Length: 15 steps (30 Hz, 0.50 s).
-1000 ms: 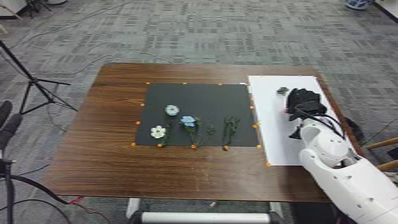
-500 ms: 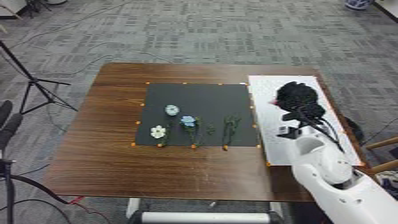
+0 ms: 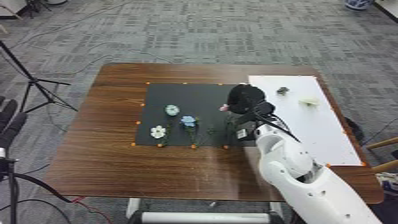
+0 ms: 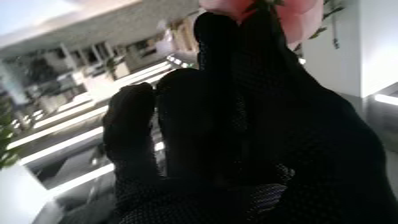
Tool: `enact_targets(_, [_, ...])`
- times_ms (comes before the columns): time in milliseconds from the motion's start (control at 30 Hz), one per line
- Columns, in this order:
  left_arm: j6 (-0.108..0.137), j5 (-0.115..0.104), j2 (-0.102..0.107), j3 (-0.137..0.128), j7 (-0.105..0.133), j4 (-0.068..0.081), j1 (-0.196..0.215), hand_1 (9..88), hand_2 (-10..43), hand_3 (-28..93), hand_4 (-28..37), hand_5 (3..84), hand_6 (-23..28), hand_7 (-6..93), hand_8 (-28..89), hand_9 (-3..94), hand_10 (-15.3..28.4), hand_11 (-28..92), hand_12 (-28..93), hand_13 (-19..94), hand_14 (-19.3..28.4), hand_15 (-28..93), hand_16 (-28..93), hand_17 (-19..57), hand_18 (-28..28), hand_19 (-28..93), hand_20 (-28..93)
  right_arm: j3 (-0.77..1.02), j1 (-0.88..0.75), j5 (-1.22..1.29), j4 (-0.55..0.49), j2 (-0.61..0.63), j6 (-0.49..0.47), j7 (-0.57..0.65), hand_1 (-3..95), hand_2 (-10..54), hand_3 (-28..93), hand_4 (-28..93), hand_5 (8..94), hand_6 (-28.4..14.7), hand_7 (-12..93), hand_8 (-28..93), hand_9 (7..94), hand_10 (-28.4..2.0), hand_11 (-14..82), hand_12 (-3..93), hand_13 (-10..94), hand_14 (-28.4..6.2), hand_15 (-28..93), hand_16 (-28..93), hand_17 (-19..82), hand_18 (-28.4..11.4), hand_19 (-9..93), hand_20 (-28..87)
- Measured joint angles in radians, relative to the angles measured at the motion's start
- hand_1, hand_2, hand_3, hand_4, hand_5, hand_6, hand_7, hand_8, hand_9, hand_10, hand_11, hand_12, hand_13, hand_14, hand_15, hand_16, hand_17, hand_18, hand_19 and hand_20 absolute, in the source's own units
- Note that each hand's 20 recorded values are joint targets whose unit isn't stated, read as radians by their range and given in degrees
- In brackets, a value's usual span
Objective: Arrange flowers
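Black-gloved right hand (image 3: pixel 246 97) of yours, pinching a pink flower (image 4: pixel 304 19), hangs right of centre over the black mat (image 3: pixel 197 94).
You're likely at the placing step: align its stem, lower, then release gently. The blue flower (image 3: pixel 188 121) with leafy stem, near centre, looks easy to brush; the white flower (image 3: pixel 158 132) lies lower left of it, the pale yellow flower (image 3: pixel 309 102) upper right on the white board (image 3: pixel 313 131).

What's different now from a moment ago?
The right hand moved left, from over the white board to the right side of the black mat, pinching the pink flower. A cream flower came into sight on the board. The blue flower and white flower stayed put.
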Motion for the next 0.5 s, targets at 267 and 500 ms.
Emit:
enact_targets(267, [-0.001,0.001,-0.001,0.000,-0.006,0.005,-0.001,19.9,20.2,60,-28.3,34.6,7.2,5.6,-6,28.6,11.3,7,12,19,11.7,15,-1,-4.8,9.5,17,10,-0.069,0.034,-0.003,0.103,-0.085,-0.040,-0.005,63.3,-9.5,65,-28,78.7,2.7,37,3,89.0,-6.9,12.8,45.0,69,-7.4,66,44,34,-22.9,84,47])
enact_targets(500, [-0.002,0.004,0.000,0.010,-0.011,0.010,-0.011,20.0,19.4,62,-28.3,34.6,7.2,5.7,-6,28.7,11.4,7,12,19,11.8,15,-1,-4.9,9.5,17,10,-0.098,0.057,-0.019,0.146,-0.141,-0.062,0.001,62.7,-9.5,65,-28,78.6,2.8,36,3,89.0,-6.8,12.2,44.6,69,-7.4,66,44,34,-23.0,83,47])
